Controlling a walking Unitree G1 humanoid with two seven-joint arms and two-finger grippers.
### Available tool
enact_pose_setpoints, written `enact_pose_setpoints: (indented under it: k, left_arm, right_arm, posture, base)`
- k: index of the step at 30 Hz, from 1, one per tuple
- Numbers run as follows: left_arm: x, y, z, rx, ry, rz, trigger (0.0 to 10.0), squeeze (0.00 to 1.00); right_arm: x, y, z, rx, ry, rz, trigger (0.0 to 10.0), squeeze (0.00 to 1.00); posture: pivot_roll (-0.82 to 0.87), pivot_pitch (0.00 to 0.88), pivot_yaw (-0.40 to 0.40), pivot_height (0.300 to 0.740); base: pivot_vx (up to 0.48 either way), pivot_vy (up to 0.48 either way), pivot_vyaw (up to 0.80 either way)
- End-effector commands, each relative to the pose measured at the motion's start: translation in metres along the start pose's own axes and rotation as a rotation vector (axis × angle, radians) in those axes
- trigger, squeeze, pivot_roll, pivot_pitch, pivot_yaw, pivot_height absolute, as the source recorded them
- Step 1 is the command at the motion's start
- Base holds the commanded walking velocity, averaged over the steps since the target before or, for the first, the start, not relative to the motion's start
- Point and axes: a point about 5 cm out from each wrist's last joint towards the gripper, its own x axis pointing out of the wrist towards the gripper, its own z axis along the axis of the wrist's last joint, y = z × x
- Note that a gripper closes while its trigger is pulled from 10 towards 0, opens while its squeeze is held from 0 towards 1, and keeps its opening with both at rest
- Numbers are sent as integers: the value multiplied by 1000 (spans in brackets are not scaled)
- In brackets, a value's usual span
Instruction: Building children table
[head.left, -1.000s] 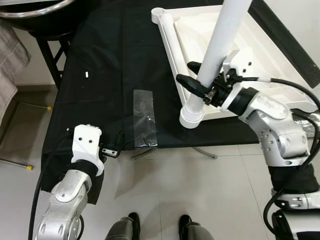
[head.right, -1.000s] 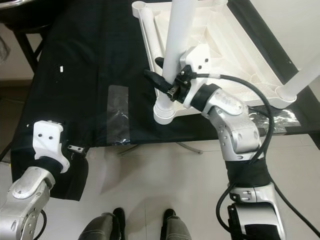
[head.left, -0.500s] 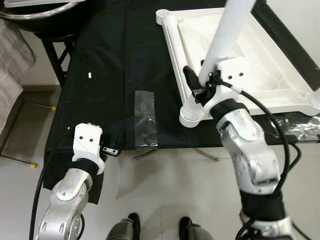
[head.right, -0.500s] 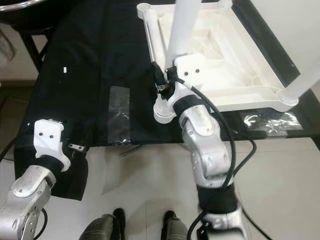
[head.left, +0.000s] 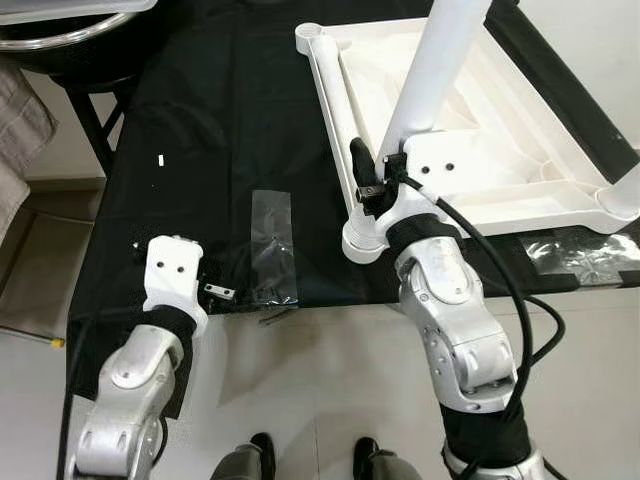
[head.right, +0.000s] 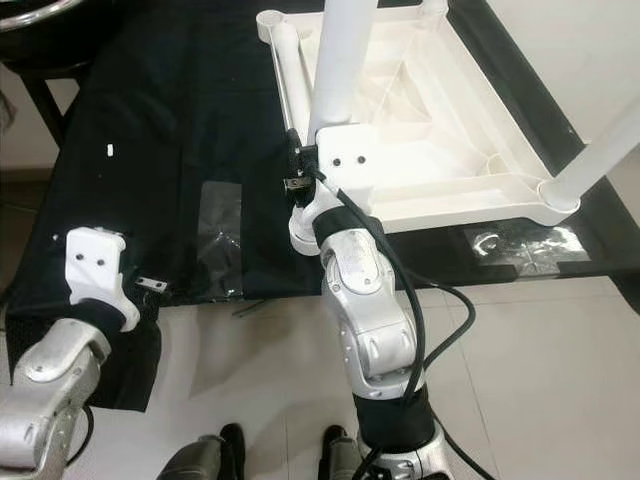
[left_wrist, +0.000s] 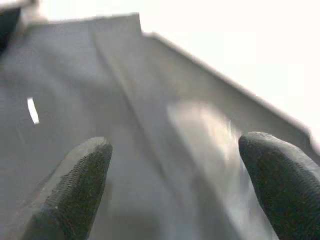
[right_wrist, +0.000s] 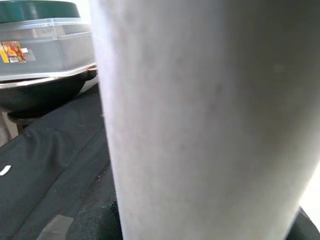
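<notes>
On the left, the left gripper (left_wrist: 170, 185) is hovering low over the black cloth (head.left: 220, 130) near its front edge, its 2 fingers spread wide apart with nothing between them. Just ahead of it a clear plastic strip (head.left: 273, 245) is lying flat on the cloth.

Toward the middle, the right gripper (head.left: 375, 180) is reaching in to a white table leg (head.left: 430, 70) that is standing up from the near-left corner socket (head.left: 362, 243) of the upturned white tabletop (head.left: 500, 150). Its fingers appear to be pressing on either side of the leg just above the socket, though the wrist view is so close that the contact is only partly readable.

On the right, a second leg (head.right: 600, 150) is rising from the near-right corner.

The leg is probably a light, stiff, hollow plastic tube with a smooth, slippery skin, so it is best gripped low, near the socket, where twisting or pushing will not lever it sideways.
</notes>
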Motion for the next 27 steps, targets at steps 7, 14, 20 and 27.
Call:
enact_pose_setpoints:
  k: [7, 14, 20, 27]
  left_arm:
    - [13, 10, 46, -51, -147, -184, 10000, 0]
    - [43, -4, 109, -42, -310, -519, 10000, 0]
    - [66, -24, 126, -130, -337, -663, 10000, 0]
    - [92, -58, 136, -185, -292, -801, 10000, 0]
  right_arm:
    - [-4, -11, -55, -34, 272, -58, 10000, 0]
    - [8, -8, -56, -47, 265, -35, 10000, 0]
    - [17, 0, -55, -48, 249, -3, 10000, 0]
    - [25, 10, -50, -35, 224, 31, 10000, 0]
  posture:
    - [102, 238, -1, 740]
    - [109, 207, -1, 740]
    - [113, 192, -2, 740]
    - [116, 183, -2, 740]
  base:
    - [0, 0, 0]
    - [0, 0, 0]
    - [0, 0, 0]
    - [0, 0, 0]
